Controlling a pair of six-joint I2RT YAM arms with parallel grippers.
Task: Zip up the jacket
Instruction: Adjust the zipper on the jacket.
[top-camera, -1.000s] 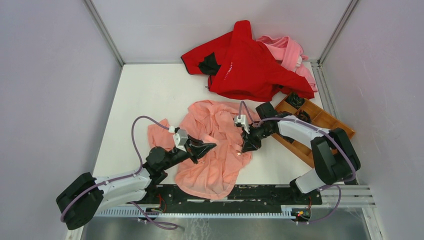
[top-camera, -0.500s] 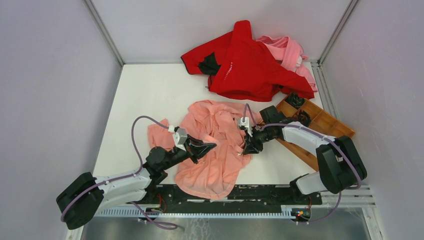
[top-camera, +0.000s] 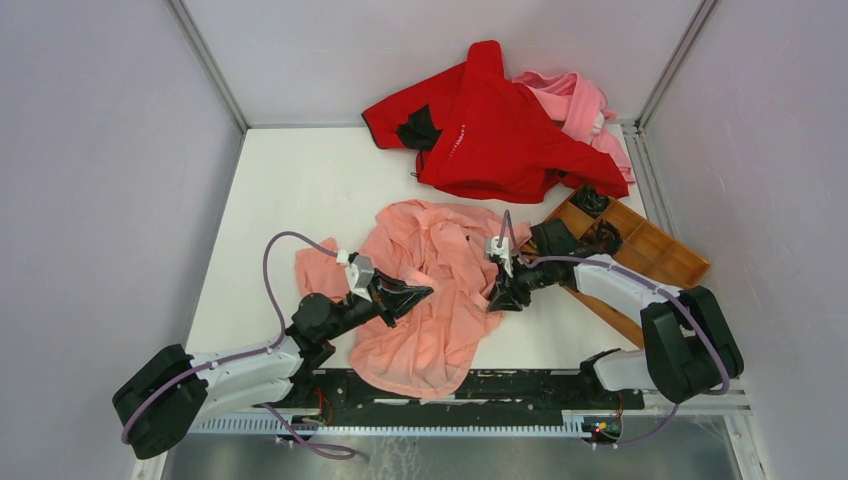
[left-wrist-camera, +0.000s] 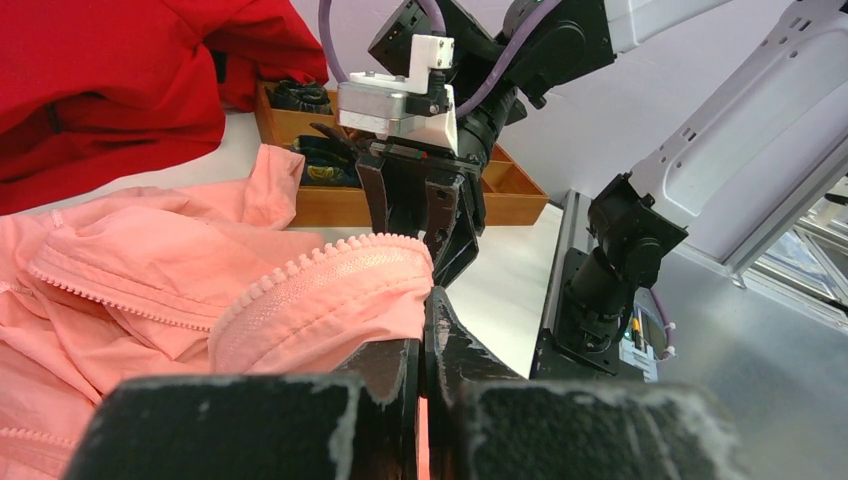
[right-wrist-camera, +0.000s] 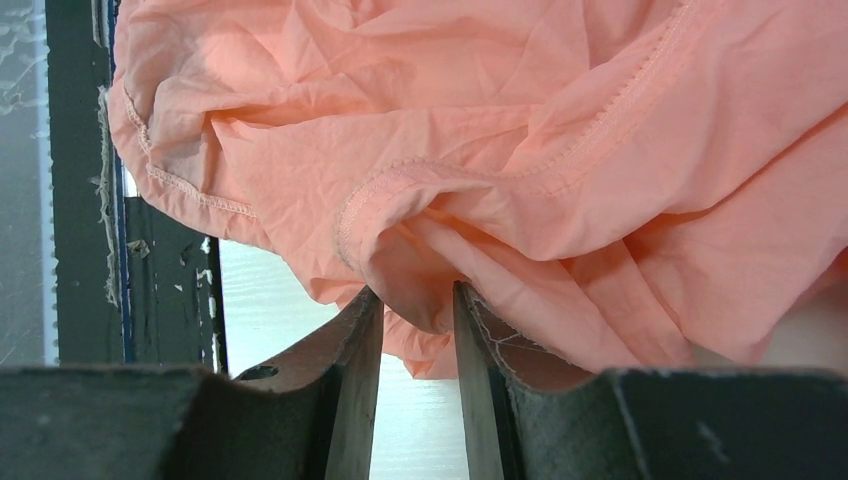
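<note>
Spread near the front of the table (top-camera: 300, 190), the jacket (top-camera: 430, 335) is being clamped tight by its toothed zipper edge (left-wrist-camera: 330, 262) in the left claw (top-camera: 425, 292); just rightward, a fold is being straddled by the half-parted right claw (right-wrist-camera: 415, 300), grip uncertain.

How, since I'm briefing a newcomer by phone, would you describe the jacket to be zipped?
On the white table, look at the near half, in the middle. The jacket is the large crumpled garment spread there. It is salmon-peach, unlike the bright red garment and paler pink garment heaped at the far edge.
</note>
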